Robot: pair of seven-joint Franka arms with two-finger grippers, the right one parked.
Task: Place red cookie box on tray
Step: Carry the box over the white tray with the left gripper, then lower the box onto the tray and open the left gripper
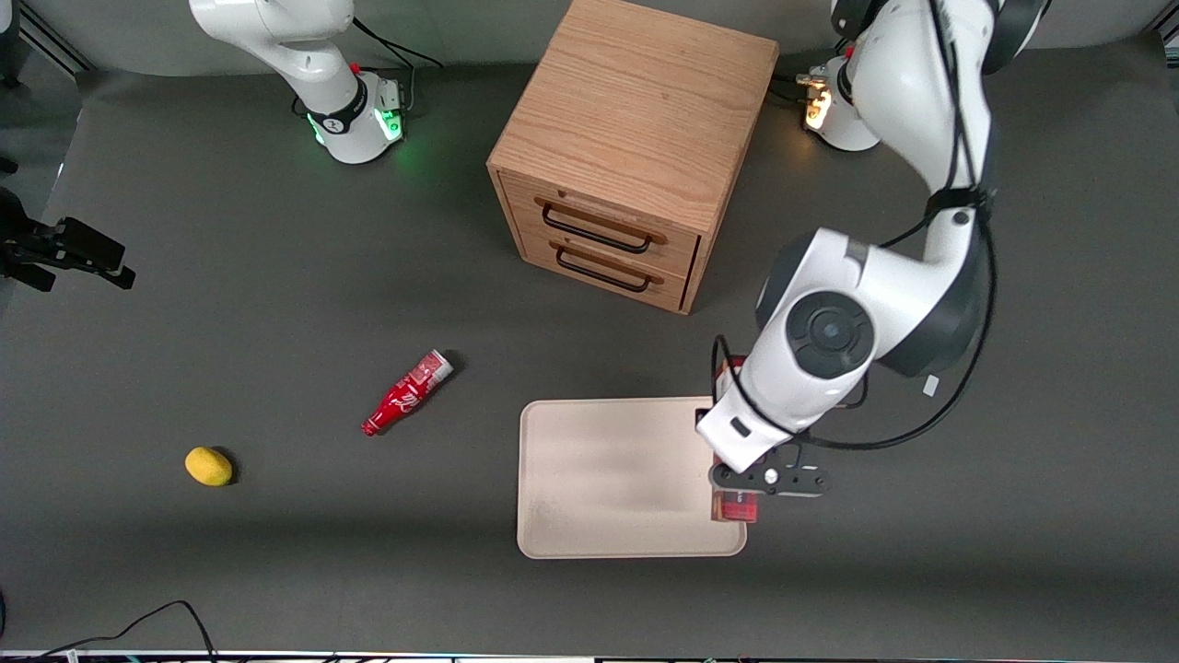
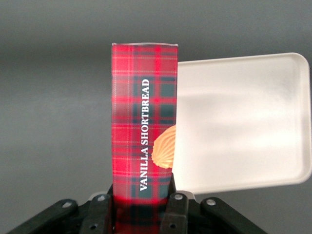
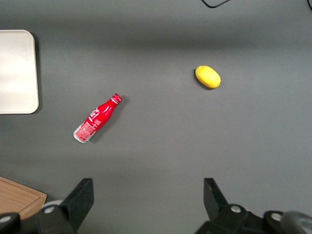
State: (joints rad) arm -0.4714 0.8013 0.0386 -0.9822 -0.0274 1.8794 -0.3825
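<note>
At the tray edge toward the working arm's end, the red cookie box is being held clamped in the gripper fingers, partly overlapping the rim, release not yet done.

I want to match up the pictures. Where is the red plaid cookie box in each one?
Front view: slim dark-red plaid cookie box under the left arm's gripper, at the flat cream tray's edge.
Left wrist view: box clamped by the gripper, beside the tray.
Right wrist view: not there.
Shared landmark: the tray.
</note>
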